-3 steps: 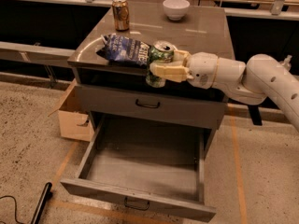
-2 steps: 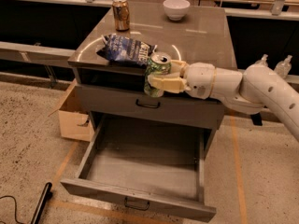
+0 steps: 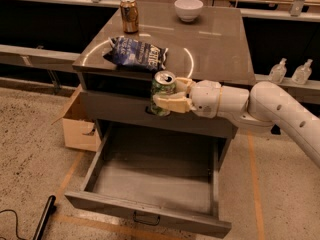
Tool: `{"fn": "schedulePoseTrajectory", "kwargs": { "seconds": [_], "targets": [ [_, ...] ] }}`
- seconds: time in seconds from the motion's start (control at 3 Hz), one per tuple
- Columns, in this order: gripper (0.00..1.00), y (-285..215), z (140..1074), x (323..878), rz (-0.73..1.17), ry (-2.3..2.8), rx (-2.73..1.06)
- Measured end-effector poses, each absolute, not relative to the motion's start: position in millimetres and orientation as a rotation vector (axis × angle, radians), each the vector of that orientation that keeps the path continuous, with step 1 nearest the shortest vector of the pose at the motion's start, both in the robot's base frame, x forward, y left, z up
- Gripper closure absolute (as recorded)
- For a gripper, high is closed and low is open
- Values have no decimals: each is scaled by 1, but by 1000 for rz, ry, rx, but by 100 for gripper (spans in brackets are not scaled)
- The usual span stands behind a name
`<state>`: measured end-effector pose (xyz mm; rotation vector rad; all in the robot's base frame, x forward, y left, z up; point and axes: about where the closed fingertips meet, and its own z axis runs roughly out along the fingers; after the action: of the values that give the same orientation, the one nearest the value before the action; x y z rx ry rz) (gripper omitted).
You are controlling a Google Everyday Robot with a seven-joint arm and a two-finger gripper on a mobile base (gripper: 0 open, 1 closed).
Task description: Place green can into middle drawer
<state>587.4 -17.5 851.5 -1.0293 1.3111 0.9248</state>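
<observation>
Sitting far left on floor: cardboard box point(image 3: 80, 126). Gold can point(image 3: 129, 15) at back left of surface point(image 3: 215, 44); chip bag point(image 3: 136, 54) before it, near front edge. Green can point(image 3: 161, 86) upright, in air just off front edge, above open drawer point(image 3: 155, 181), not inside. Gripper point(image 3: 167, 95) clamped around green can, arm reaching from right. Bowl point(image 3: 188, 9) at back. Two bottles point(image 3: 290, 71) far right.

The white arm point(image 3: 280, 109) reaches in level from the right. Its gripper point(image 3: 166, 93), mid-scene, has both fingers point(image 3: 174, 104) clasped around the green can point(image 3: 161, 86).
</observation>
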Motion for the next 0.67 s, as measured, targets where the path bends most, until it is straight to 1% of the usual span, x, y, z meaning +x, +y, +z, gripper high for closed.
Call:
{"fn": "schedulePoseTrajectory", "kwargs": {
  "seconds": [0.33,0.67],
  "targets": [
    [100,-1,824,571,961,1307,-1037],
    [100,26,785,550,1025,1276,-1035]
  ]
}}
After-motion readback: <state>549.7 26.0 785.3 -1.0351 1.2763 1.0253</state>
